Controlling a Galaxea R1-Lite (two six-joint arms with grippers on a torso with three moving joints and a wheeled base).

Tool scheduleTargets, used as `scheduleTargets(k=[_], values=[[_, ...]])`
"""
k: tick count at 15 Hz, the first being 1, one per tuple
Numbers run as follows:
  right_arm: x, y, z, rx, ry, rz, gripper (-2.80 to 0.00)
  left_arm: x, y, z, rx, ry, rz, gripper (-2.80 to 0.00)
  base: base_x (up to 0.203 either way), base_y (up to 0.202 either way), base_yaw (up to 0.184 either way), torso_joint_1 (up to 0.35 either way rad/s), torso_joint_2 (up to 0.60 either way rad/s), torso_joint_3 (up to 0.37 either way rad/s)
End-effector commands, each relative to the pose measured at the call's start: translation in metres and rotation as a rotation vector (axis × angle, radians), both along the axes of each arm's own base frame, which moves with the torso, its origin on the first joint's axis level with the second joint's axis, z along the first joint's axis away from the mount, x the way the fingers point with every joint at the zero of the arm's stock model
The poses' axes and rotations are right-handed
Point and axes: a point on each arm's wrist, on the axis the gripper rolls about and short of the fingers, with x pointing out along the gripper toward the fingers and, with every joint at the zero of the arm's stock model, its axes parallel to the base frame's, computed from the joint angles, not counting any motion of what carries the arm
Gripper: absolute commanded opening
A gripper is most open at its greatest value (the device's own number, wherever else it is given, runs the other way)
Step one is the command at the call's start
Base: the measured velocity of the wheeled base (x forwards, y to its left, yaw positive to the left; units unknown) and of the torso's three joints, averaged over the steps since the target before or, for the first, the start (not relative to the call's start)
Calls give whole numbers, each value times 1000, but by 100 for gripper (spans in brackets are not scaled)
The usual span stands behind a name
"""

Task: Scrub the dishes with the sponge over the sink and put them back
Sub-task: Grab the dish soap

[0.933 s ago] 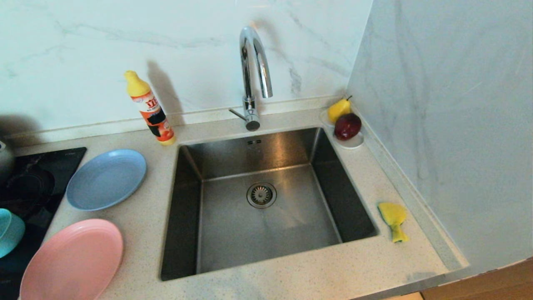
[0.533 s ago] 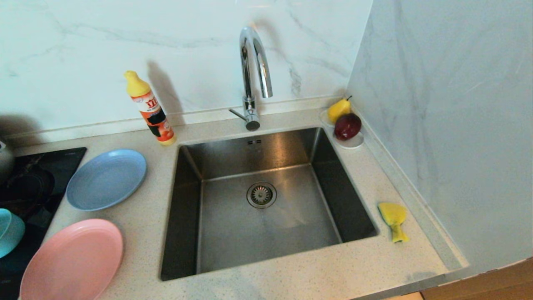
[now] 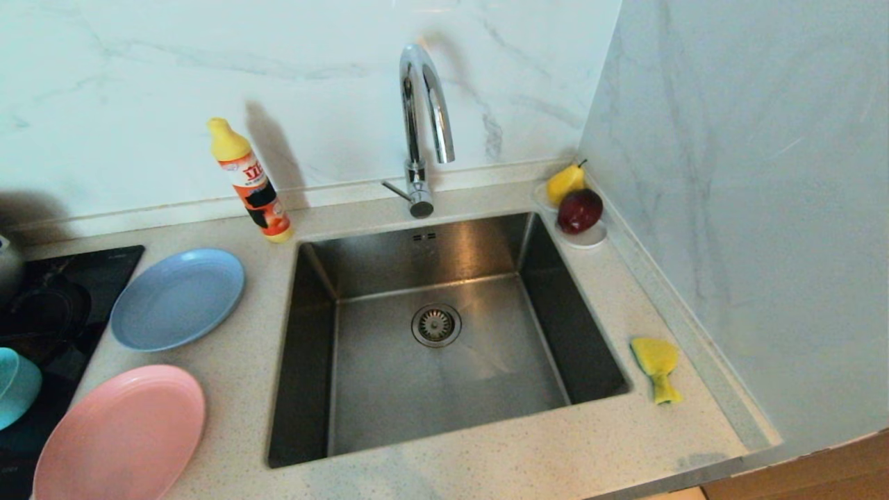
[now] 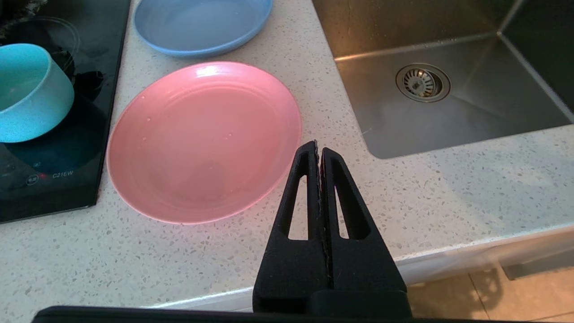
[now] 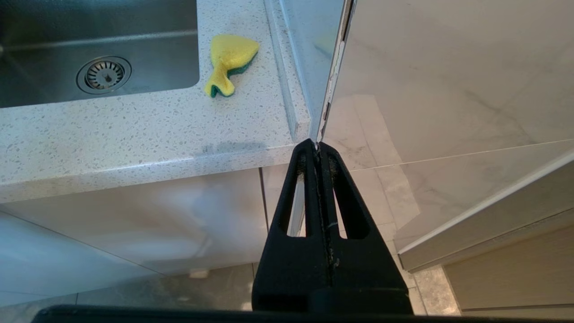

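A pink plate (image 3: 121, 434) (image 4: 204, 141) and a light-blue plate (image 3: 177, 298) (image 4: 202, 22) lie on the counter left of the steel sink (image 3: 444, 389) (image 4: 471, 121). A teal bowl (image 3: 15, 385) (image 4: 31, 92) sits on the black hob. The yellow sponge (image 3: 656, 364) (image 5: 228, 63), green underneath, lies on the counter right of the sink. My left gripper (image 4: 318, 148) is shut and empty, held above the counter's front edge near the pink plate. My right gripper (image 5: 317, 146) is shut and empty, in front of the counter's right corner. Neither arm shows in the head view.
A curved chrome tap (image 3: 420, 125) rises behind the sink. A detergent bottle (image 3: 250, 180) stands at the back left. A white saucer (image 3: 590, 239) with a pear and a dark red fruit sits in the back right corner. A marble wall (image 3: 750, 208) bounds the right side.
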Motion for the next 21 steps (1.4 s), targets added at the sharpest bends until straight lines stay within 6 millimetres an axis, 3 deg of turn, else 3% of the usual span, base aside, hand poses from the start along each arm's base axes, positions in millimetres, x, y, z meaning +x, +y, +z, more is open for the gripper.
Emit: scheduleTargets(k=[1, 17, 18, 21], values=[[0, 0, 0, 0, 0, 0, -280, 1, 0, -4, 3, 13, 3, -280, 0, 0, 0, 0, 0, 0], [0, 0, 0, 0, 0, 0, -280, 1, 0, -3, 22, 14, -2, -280, 0, 0, 0, 0, 0, 0], [0, 0, 0, 0, 0, 0, -280, -1, 0, 4, 22, -7, 3, -280, 0, 0, 0, 0, 0, 0], [0, 0, 0, 0, 0, 0, -280, -10, 0, 57, 22, -67, 4, -280, 0, 0, 0, 0, 0, 0]])
